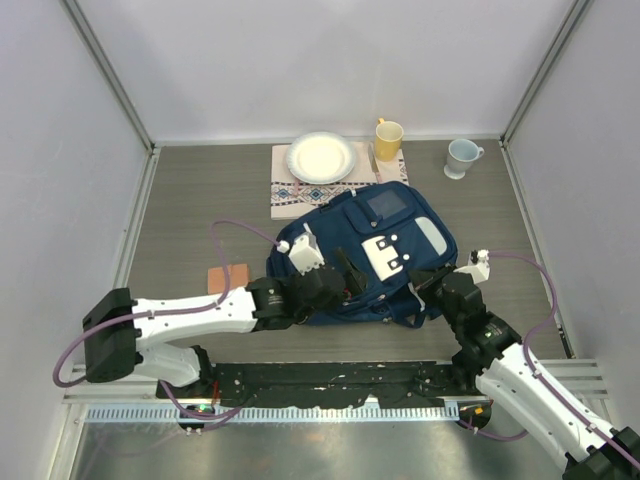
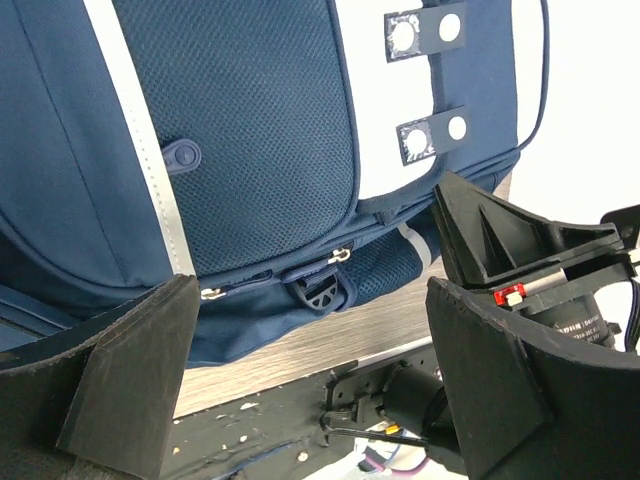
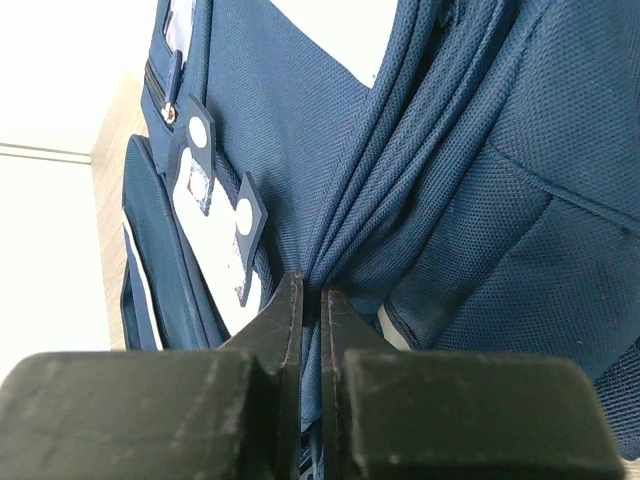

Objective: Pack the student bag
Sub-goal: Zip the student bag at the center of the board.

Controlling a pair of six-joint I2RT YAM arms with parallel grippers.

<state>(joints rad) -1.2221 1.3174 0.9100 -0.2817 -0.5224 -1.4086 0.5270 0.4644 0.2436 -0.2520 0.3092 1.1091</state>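
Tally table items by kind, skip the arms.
Backpack: 1
Plate: 1
Mugs: 2, yellow mug, pale mug
Patterned mat: 1
Orange square: 1
Total: 6; thin sliver beside plate unclear, uncounted

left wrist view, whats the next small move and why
Probably lower the left gripper onto the zipper pull at the edge of the bag and close. Its jaws stand wide open with the pull just beyond them, and the right gripper pinches a fold of the bag, steadying it.

Navy blue student bag (image 1: 345,225) with white patch (image 1: 385,256), white plate (image 1: 321,157), yellow mug (image 1: 388,139), pale blue mug (image 1: 461,157), patterned white mat (image 1: 298,196), grey wood-grain bench (image 1: 200,200)
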